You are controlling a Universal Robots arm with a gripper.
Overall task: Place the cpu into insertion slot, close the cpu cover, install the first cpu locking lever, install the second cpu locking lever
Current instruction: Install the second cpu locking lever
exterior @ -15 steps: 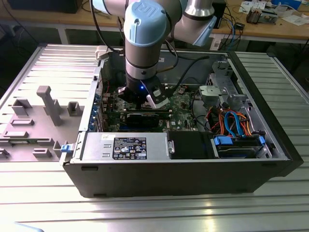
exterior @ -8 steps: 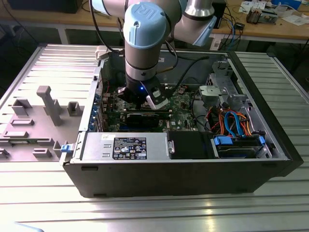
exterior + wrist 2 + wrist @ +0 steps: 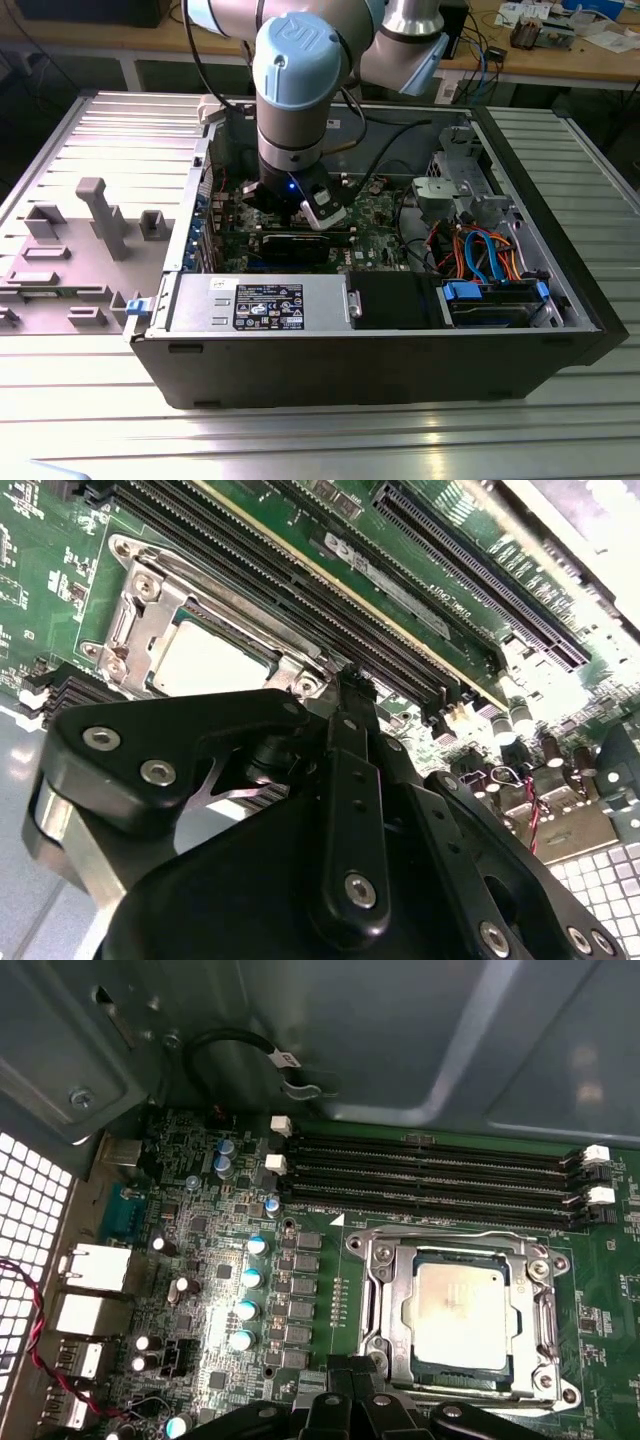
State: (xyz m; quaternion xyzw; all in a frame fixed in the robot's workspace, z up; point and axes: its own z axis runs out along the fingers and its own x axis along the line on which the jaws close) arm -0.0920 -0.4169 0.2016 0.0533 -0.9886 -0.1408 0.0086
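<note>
hanging low inside the open computer case (image 3: 560, 300), the arm's claw (image 3: 350, 1375) sits just beside the insertion slot (image 3: 375, 1305) on the green circuit board (image 3: 210, 1250) — its black fingers (image 3: 352, 695) come to a narrow tip at the socket's edge and look pressed together, with nothing seen between them. the cpu (image 3: 462, 1303) lies flat in the slot, silver-grey top up, in both wrist views. the cpu cover (image 3: 545, 1310) is down around it, framing the chip through its square window. a thin wire lever (image 3: 450, 1236) runs along the side of the socket nearest the long black memory slots (image 3: 430, 1175) — whether it is latched i cannot tell. in the exterior view the case rests on a ribbed metal counter (image 3: 300, 440), with grey moulded fixtures (image 3: 100, 220) well apart toward the exterior view's left.
</note>
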